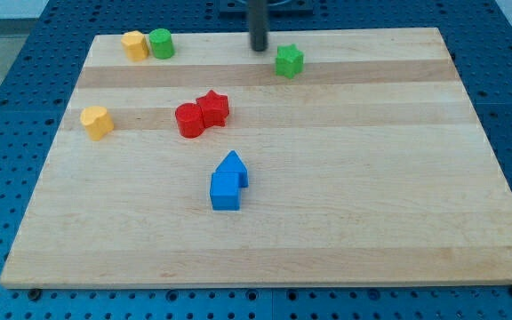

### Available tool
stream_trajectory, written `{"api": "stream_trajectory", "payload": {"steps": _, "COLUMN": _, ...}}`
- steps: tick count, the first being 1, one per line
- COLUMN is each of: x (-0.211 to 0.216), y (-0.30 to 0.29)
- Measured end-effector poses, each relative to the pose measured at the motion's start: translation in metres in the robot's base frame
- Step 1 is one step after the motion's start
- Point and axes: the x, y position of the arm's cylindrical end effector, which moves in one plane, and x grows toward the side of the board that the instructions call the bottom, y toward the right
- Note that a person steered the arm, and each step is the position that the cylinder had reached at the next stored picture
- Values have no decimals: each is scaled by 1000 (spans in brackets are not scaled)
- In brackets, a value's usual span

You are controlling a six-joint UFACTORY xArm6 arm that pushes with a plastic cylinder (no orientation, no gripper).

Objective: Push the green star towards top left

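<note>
The green star [289, 61] lies near the top edge of the wooden board [372, 196], a little right of centre. My tip [259, 47] stands just to the star's upper left, a small gap away from it. A green cylinder [161, 43] and a yellow block [135, 44] sit side by side, touching, at the board's top left.
A red cylinder [188, 120] and a red star [212, 108] touch each other left of centre. A yellow block [97, 122] lies at the left edge. Two blue blocks, a cube [225, 190] and a pointed one [234, 166], sit together at centre.
</note>
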Motion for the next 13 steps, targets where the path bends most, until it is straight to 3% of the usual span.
{"api": "stream_trajectory", "payload": {"steps": 1, "x": 5, "y": 70}}
{"api": "stream_trajectory", "payload": {"steps": 3, "x": 48, "y": 83}}
{"api": "stream_trajectory", "payload": {"steps": 11, "x": 77, "y": -85}}
{"api": "stream_trajectory", "payload": {"steps": 13, "x": 92, "y": -98}}
